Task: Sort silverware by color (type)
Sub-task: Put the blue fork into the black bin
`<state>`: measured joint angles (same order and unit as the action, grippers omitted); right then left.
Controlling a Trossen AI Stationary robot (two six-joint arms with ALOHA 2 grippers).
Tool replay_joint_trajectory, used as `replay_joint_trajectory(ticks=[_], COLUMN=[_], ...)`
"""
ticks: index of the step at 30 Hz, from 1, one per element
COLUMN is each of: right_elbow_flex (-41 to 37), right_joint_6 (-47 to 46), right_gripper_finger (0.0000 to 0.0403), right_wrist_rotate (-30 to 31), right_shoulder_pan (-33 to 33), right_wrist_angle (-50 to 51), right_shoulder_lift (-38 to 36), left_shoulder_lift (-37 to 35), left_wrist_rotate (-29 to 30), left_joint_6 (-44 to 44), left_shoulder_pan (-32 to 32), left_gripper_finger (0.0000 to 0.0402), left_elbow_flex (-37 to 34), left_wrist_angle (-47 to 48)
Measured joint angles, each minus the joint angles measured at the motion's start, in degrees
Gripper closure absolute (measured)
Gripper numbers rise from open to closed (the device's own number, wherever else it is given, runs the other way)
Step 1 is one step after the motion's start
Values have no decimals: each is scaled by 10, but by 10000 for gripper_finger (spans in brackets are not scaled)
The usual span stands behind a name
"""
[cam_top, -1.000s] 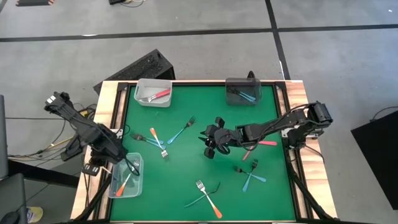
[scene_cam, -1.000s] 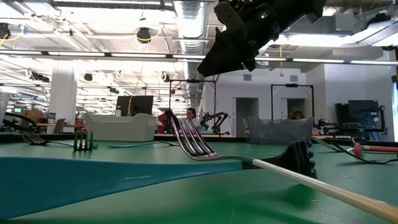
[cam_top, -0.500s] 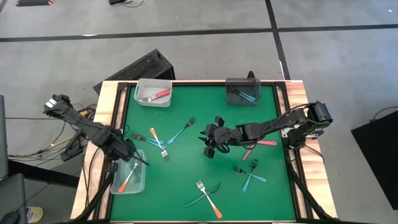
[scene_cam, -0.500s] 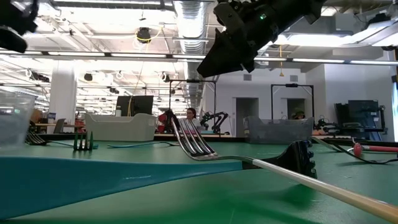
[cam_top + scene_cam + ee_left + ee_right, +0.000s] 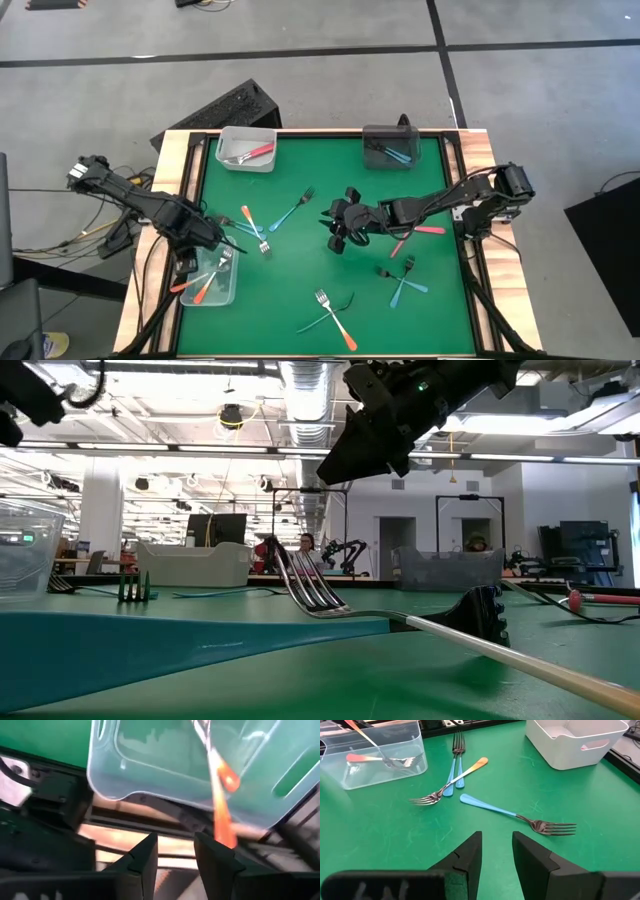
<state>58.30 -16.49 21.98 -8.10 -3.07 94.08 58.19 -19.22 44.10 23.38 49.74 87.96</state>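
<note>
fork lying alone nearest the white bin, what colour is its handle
Light blue; the fork shows best in the right wrist view, near the white bin.

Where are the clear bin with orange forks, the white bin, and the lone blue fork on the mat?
clear bin [image 5: 375,767], right wrist view, front wall.
white bin [image 5: 580,742], right wrist view, near side wall.
blue fork [image 5: 490,807], right wrist view, middle of its handle.

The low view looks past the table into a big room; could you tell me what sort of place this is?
Probably an open-plan robotics lab or workshop: exposed ceiling ducts, rows of desks with monitors, and another robot arm in the background.
</note>
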Motion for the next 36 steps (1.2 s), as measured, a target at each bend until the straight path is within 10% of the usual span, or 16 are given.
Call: replay_joint_trajectory(ticks=[13,32,36], right_elbow_flex=[0,0,0], right_joint_6=[-2,-66,-85], right_gripper_finger=[270,270,270], right_wrist_rotate=[2,25,-18], right_shoulder_pan=[-9,15,19], right_wrist_angle=[5,89,113], right_shoulder_lift=[0,-4,-28], left_shoulder_lift=[1,0,1], left_wrist_rotate=[68,493,435], left_joint_6=[42,-125,-214], left_shoulder_pan=[9,-93,-137], left_gripper_finger=[285,285,285], left_elbow_flex=[-35,-3,-60], left_wrist_angle=[-158,-351,-503])
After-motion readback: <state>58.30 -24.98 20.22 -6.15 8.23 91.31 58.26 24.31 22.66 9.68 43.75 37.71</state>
